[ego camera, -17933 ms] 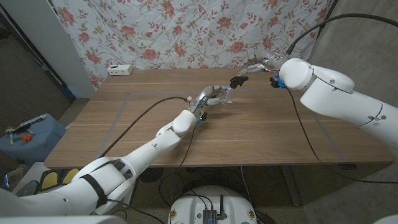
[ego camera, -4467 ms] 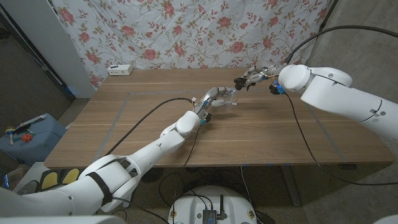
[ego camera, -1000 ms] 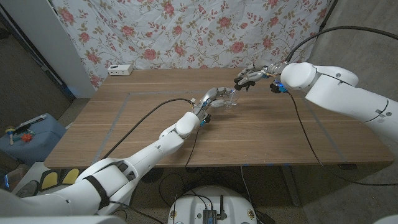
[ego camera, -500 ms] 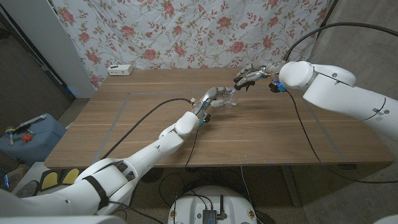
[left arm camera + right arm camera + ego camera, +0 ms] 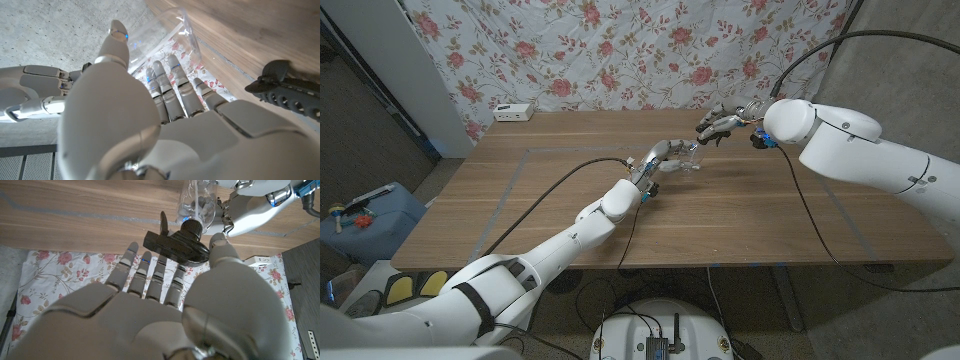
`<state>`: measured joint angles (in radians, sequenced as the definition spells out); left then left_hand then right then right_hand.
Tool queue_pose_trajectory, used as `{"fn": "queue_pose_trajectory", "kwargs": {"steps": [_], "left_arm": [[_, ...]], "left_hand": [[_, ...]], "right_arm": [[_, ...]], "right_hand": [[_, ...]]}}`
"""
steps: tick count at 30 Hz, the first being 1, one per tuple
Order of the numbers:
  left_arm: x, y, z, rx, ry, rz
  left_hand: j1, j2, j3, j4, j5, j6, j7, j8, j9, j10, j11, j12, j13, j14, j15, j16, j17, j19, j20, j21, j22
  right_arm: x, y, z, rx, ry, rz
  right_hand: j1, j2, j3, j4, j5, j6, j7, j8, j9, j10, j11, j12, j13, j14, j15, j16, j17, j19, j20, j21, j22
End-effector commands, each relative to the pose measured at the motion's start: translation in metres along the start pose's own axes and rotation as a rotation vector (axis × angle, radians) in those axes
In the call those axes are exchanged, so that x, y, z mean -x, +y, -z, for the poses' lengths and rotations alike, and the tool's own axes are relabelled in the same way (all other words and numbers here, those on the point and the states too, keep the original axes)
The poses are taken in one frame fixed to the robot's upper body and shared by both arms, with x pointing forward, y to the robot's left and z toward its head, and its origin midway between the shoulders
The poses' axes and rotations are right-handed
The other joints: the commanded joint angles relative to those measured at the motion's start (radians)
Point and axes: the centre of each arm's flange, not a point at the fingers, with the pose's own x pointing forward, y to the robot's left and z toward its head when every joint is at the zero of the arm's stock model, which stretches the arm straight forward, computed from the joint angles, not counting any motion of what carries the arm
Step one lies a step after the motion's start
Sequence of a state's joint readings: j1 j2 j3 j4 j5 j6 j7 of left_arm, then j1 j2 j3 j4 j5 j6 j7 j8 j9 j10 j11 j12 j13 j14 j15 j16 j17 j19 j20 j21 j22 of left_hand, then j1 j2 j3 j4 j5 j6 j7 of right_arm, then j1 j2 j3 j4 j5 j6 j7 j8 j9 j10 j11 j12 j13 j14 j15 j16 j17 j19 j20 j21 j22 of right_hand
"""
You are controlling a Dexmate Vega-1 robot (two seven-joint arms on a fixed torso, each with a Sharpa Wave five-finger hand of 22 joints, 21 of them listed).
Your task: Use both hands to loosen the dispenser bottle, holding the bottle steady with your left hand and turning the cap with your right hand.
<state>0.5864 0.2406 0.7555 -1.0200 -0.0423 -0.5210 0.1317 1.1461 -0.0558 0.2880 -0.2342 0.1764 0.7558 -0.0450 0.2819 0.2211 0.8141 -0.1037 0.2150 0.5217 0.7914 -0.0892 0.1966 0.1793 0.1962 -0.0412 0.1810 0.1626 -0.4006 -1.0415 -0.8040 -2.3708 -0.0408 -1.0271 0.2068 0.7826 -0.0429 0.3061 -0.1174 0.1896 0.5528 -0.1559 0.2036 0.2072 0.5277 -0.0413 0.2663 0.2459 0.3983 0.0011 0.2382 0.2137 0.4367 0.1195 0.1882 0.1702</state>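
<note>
Toward the far middle of the wooden bench (image 5: 570, 190) in head view, the clear dispenser bottle (image 5: 692, 158) is held up off the wood w/ the left hand (image 5: 665, 158) wrapped round its side, fingers grasping the body. Right hand (image 5: 720, 125) sits just above & beside the bottle top, fingers at the black cap (image 5: 705, 132); contact there is too small to confirm from this angle. Left arm runs diag. from bottom left, right arm comes in from the right edge. Behind the bench hangs a floral cloth (image 5: 620, 50); a small white box (image 5: 514, 112) sits at the bench's far left edge. Blue bin (image 5: 365, 220) on the floor at left.

Left wrist view: left hand (image 5: 165, 115) seen from the back, fingers (image 5: 172, 87) pressed against the clear bottle (image 5: 165, 35), thumb up along its other side. Black pump nozzle (image 5: 290, 92) is off to one side, over the bench wood (image 5: 260, 30). Part of the right arm shows against the concrete wall.

Right wrist view: right hand (image 5: 150, 305) from the back, fingers (image 5: 150, 277) and thumb part open by the black cap (image 5: 177, 245), not closed on it. Bottle (image 5: 197, 202) runs on from the cap, w/ the left hand (image 5: 250, 207) clamped on it, bench wood (image 5: 75, 205) around.
</note>
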Motion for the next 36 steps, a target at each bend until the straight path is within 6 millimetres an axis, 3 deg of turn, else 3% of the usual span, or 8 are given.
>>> {"fn": "queue_pose_trajectory", "kwargs": {"steps": [1, 2, 7, 10, 17, 36], "left_arm": [[0.002, -0.001, 0.0, -0.001, 0.005, -0.004], [0.002, -0.001, 0.0, -0.001, 0.005, -0.004], [0.001, -0.001, 0.0, -0.002, 0.004, -0.003], [0.001, -0.001, 0.0, -0.001, 0.004, -0.004], [0.002, -0.001, 0.001, 0.0, 0.007, -0.006], [0.0, 0.0, 0.0, 0.0, 0.005, -0.005]], "left_hand": [[-0.129, 0.146, 0.09, 0.081, 0.005, 0.125, -0.03, 0.006, 0.006, 0.063, -0.039, 0.007, 0.005, 0.002, -0.059, 0.0, 0.002, 0.009, -0.04, 0.002, 0.002], [-0.128, 0.145, 0.09, 0.08, 0.005, 0.124, -0.03, 0.005, 0.006, 0.063, -0.042, 0.007, 0.005, 0.001, -0.06, -0.001, 0.001, 0.009, -0.04, 0.002, 0.002], [-0.129, 0.145, 0.089, 0.081, 0.005, 0.125, -0.03, 0.006, 0.006, 0.06, -0.042, 0.006, 0.006, 0.002, -0.06, 0.0, 0.001, 0.009, -0.04, 0.002, 0.002], [-0.129, 0.144, 0.089, 0.081, 0.005, 0.126, -0.031, 0.006, 0.006, 0.062, -0.041, 0.006, 0.005, 0.003, -0.059, 0.0, 0.001, 0.009, -0.04, 0.002, 0.002], [-0.129, 0.145, 0.089, 0.081, 0.005, 0.128, -0.031, 0.007, 0.006, 0.062, -0.042, 0.006, 0.005, 0.002, -0.059, 0.0, 0.001, 0.009, -0.04, 0.002, 0.002], [-0.13, 0.145, 0.091, 0.081, 0.005, 0.131, -0.03, 0.008, 0.006, 0.064, -0.043, 0.007, 0.006, 0.002, -0.059, -0.002, 0.0, 0.008, -0.039, 0.002, 0.002]], "right_arm": [[-0.002, 0.005, -0.002, 0.041, 0.013, 0.009], [-0.002, 0.006, -0.003, 0.042, 0.015, 0.012], [-0.002, 0.008, -0.002, 0.05, 0.021, 0.022], [-0.003, 0.009, -0.002, 0.056, 0.028, 0.022], [-0.006, 0.012, 0.0, 0.057, 0.036, 0.02], [-0.012, 0.016, 0.0, 0.056, 0.038, 0.03]], "right_hand": [[-0.008, -0.001, -0.007, -0.002, 0.008, 0.022, -0.002, 0.01, 0.002, 0.038, -0.02, 0.011, 0.0, 0.023, -0.034, 0.01, -0.001, 0.004, -0.015, 0.007, 0.001], [-0.009, -0.002, -0.008, -0.002, 0.009, 0.025, -0.005, 0.012, 0.002, 0.044, -0.018, 0.013, -0.001, 0.027, -0.038, 0.011, -0.001, 0.006, -0.018, 0.008, 0.001], [-0.006, -0.007, -0.009, -0.012, 0.013, 0.06, -0.004, 0.025, 0.002, 0.092, -0.055, 0.024, -0.005, 0.062, -0.07, 0.017, -0.007, 0.015, -0.038, 0.008, 0.0], [-0.003, -0.008, -0.007, -0.015, 0.014, 0.067, -0.006, 0.028, 0.002, 0.1, -0.048, 0.025, -0.006, 0.069, -0.075, 0.016, -0.009, 0.018, -0.05, 0.008, 0.0], [0.005, -0.008, -0.004, -0.021, 0.017, 0.077, -0.01, 0.03, 0.003, 0.13, -0.067, 0.032, -0.008, 0.083, -0.094, 0.015, -0.011, 0.014, -0.07, 0.005, 0.0], [0.012, -0.012, 0.005, -0.028, 0.024, 0.133, -0.013, 0.048, 0.002, 0.211, -0.12, 0.048, -0.016, 0.135, -0.131, 0.014, -0.017, 0.018, -0.085, 0.004, -0.001]]}}
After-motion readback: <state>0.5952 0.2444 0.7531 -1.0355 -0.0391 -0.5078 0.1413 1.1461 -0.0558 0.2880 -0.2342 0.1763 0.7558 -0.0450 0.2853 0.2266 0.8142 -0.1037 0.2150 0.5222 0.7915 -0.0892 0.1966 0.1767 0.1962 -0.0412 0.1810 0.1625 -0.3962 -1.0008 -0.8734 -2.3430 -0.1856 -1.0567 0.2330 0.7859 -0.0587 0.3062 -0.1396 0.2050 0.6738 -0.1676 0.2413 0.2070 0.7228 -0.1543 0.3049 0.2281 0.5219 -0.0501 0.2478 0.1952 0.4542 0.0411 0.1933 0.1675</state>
